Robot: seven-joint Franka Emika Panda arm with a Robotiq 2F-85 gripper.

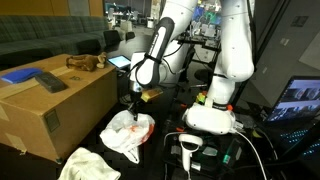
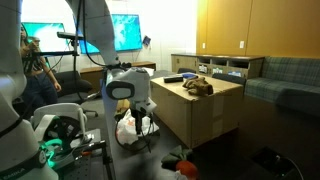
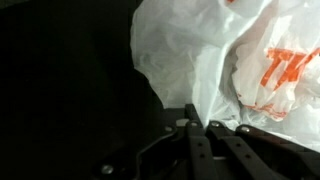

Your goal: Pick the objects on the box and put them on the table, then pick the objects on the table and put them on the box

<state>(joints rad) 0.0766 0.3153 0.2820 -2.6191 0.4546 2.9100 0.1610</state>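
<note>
There is lettering on the thin white plastic bag with orange print. In the wrist view, bold orange strokes slant across its crumpled right side. Folds break up the word and it cannot be read. The lit teal screen behind the bag shows marks too small to make out.

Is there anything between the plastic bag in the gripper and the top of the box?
Nothing visible does. The gripper is shut on the plastic bag beside the box, whose near top edge looks bare.
</note>
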